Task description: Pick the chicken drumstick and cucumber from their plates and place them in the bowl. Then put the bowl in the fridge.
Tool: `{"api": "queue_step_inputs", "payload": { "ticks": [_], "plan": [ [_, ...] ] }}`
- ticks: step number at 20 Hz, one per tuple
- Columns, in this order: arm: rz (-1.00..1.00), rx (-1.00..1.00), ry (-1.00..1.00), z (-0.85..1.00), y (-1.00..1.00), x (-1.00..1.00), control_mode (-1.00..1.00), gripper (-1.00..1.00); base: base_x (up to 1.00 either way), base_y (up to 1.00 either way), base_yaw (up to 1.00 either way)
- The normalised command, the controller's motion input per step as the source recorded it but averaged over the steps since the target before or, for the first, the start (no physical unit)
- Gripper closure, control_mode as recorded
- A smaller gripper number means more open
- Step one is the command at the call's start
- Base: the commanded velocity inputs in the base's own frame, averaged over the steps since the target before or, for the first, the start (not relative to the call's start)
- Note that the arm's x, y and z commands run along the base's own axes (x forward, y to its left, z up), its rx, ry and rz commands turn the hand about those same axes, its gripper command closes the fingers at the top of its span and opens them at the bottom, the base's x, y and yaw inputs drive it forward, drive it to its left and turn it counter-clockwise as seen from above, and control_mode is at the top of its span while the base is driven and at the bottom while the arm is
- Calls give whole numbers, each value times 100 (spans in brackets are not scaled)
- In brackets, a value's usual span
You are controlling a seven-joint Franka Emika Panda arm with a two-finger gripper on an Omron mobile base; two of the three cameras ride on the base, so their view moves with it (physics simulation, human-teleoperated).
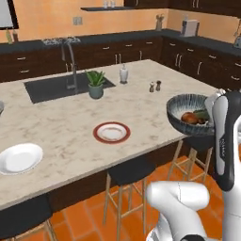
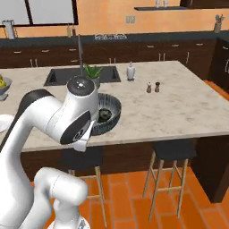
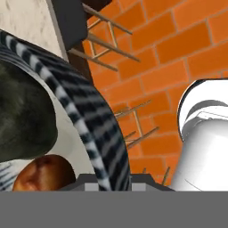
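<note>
The dark grey-blue ribbed bowl (image 1: 184, 109) hangs at the island's near right edge, over the stools. In it lie the reddish-brown chicken drumstick (image 1: 189, 117) and the dark green cucumber (image 1: 202, 114). In the hand view my gripper (image 3: 109, 185) is shut on the bowl's striped rim (image 3: 93, 133), with the drumstick (image 3: 42, 173) and the cucumber (image 3: 22, 120) just inside. My white arm hides part of the bowl (image 2: 111, 112) in the right base view. Both plates are bare: the red-rimmed plate (image 1: 111, 132) and the plain white plate (image 1: 20, 158). The fridge is out of view.
The island counter (image 1: 141, 101) carries a sink (image 1: 42, 89) with a faucet (image 1: 70, 66), a potted plant (image 1: 96, 84), a white bottle (image 1: 123, 74) and two shakers (image 1: 155, 86). Stools (image 1: 128, 175) stand below the near edge on orange tiles. A fruit bowl (image 2: 2, 85) sits far left.
</note>
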Motion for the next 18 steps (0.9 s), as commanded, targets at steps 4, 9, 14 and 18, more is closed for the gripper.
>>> {"api": "queue_step_inputs", "payload": {
  "ticks": [4,9,14,18],
  "plan": [
    [0,0,0,0,0,0,100,100,0,0,-98],
    [0,0,0,0,0,0,100,100,13,-11,-85],
    [0,0,0,0,0,0,100,100,-31,-23,-38],
    [0,0,0,0,0,0,100,100,-100,-42,-29]
  ]
}}
